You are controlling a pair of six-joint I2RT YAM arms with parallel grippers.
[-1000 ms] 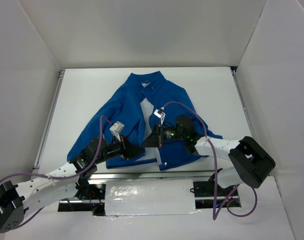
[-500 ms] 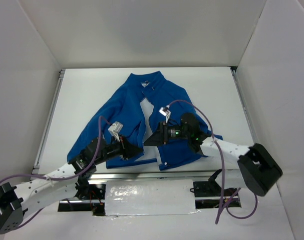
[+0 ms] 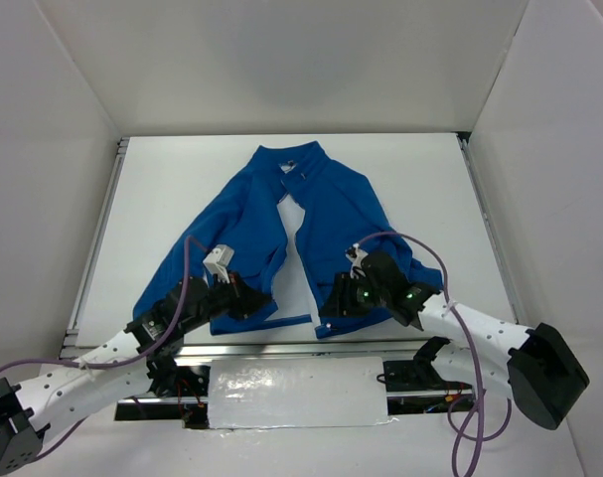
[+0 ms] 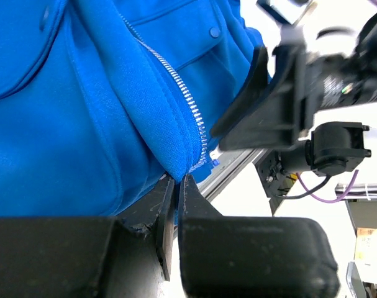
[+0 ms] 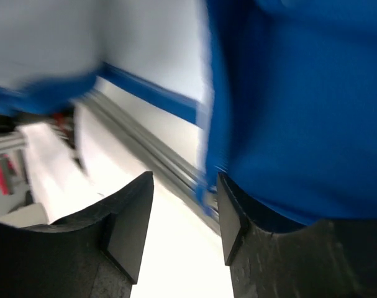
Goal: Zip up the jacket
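- The left gripper (image 4: 177, 184) is seen pinched fully shut, with the jacket (image 3: 243, 214) caught between its fingertips at the bottom of one zipper edge.
- In the left wrist view, the light zipper teeth (image 4: 179, 87) can be followed along a fold of blue fabric, straight down into that pinch.
- The right gripper (image 5: 179, 208) is held with its jaws about half apart, and nothing is clamped between them.
- In the right wrist view, the lower edge of the other front panel is seen just beside one finger (image 5: 235, 217). Whether they touch can't be made out, since that shot is pretty smeared.
- The jacket is laid flat on the white table (image 3: 430, 189), with the collar toward the far side and the hem at the near edge by the arm bases.
- The front is unzipped: a wedge of white table is shown between the two panels, narrowing toward the collar.
- Both grippers are placed at the hem, one on each panel, with that gap between them.
- A snap button (image 4: 214, 31) on a pocket flap is also visible in the left wrist view.
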